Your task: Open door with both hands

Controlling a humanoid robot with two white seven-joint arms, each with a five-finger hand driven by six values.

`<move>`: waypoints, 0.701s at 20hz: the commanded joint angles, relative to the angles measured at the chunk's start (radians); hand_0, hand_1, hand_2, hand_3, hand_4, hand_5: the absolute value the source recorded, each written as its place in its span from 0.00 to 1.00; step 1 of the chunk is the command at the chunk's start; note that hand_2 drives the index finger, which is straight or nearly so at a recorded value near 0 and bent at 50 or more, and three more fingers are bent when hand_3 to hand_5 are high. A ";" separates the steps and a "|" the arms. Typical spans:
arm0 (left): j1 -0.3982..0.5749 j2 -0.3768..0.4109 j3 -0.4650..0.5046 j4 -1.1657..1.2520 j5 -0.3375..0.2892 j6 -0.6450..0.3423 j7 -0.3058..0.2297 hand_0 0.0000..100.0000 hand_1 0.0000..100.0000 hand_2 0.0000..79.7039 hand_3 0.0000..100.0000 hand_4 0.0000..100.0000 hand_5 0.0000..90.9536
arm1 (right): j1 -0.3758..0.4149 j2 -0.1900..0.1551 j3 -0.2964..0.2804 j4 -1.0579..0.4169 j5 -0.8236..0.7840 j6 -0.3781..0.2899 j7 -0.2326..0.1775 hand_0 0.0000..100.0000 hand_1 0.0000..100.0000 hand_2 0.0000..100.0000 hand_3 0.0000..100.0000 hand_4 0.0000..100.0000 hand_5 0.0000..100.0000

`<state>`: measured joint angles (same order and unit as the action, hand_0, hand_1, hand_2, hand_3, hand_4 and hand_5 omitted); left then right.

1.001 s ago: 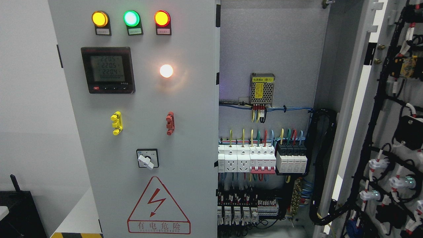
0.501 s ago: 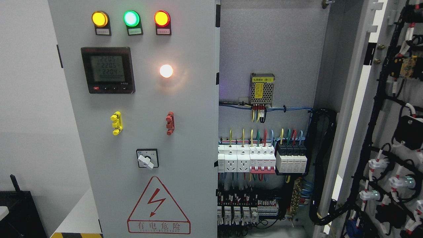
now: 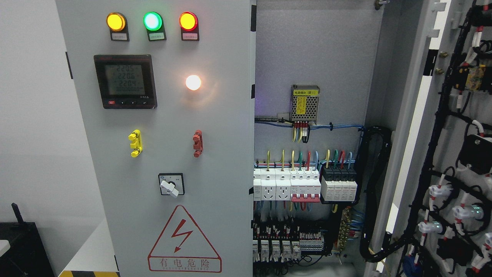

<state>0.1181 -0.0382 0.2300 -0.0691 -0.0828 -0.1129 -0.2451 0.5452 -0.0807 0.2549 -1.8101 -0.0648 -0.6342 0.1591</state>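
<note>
A tall grey metal cabinet door (image 3: 161, 154) filled the left and middle of the frame and stood shut, its right edge meeting the opened compartment near the picture's centre. Across its top sat three round indicator lamps: a yellow lamp (image 3: 115, 21), a green lamp (image 3: 152, 21) and a red lamp (image 3: 188, 21), each above a small label. Below them, at upper left, was a black digital meter (image 3: 125, 81) with a lit screen of digits, and to its right a glowing white round light (image 3: 193, 82). Lower down were a yellow handle (image 3: 135, 143) and a dark red handle (image 3: 197, 143), well apart, then a white rotary switch (image 3: 171, 185) on a black plate, and a red triangular warning sign (image 3: 184, 238) at the bottom. The right-hand door (image 3: 442, 154) hung swung open at the right edge of the frame, its inner face carrying black cable bundles. Between the two doors the cabinet's interior showed a perforated metal power supply (image 3: 305, 102), a row of white circuit breakers (image 3: 286, 186) with coloured wires, and more terminals lower down. Neither robot hand appeared anywhere in the frame (so the state of the fingers could not be told).
</note>
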 commanded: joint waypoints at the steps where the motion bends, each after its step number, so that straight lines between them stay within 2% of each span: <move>1: 0.000 0.000 0.000 0.000 0.000 -0.001 0.000 0.12 0.39 0.00 0.00 0.00 0.00 | -0.204 0.039 0.015 -0.029 -0.003 0.111 -0.006 0.12 0.39 0.00 0.00 0.00 0.00; 4: 0.000 0.000 0.000 0.000 0.000 -0.001 0.000 0.12 0.39 0.00 0.00 0.00 0.00 | -0.292 0.073 0.015 -0.002 -0.004 0.206 -0.006 0.12 0.39 0.00 0.00 0.00 0.00; 9: 0.000 0.000 0.000 0.000 0.000 -0.001 0.000 0.12 0.39 0.00 0.00 0.00 0.00 | -0.438 0.104 0.006 0.034 -0.006 0.388 -0.009 0.12 0.39 0.00 0.00 0.00 0.00; 12: 0.000 0.000 0.000 0.000 0.000 -0.001 0.000 0.12 0.39 0.00 0.00 0.00 0.00 | -0.514 0.127 -0.008 0.055 -0.004 0.453 -0.010 0.12 0.39 0.00 0.00 0.00 0.00; 14: 0.000 0.000 0.000 0.000 0.000 -0.001 0.000 0.12 0.39 0.00 0.00 0.00 0.00 | -0.548 0.127 -0.011 0.058 -0.004 0.493 -0.010 0.12 0.39 0.00 0.00 0.00 0.00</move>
<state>0.1181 -0.0383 0.2301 -0.0690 -0.0828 -0.1092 -0.2451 0.1267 -0.0120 0.2573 -1.7896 -0.0690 -0.1972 0.1494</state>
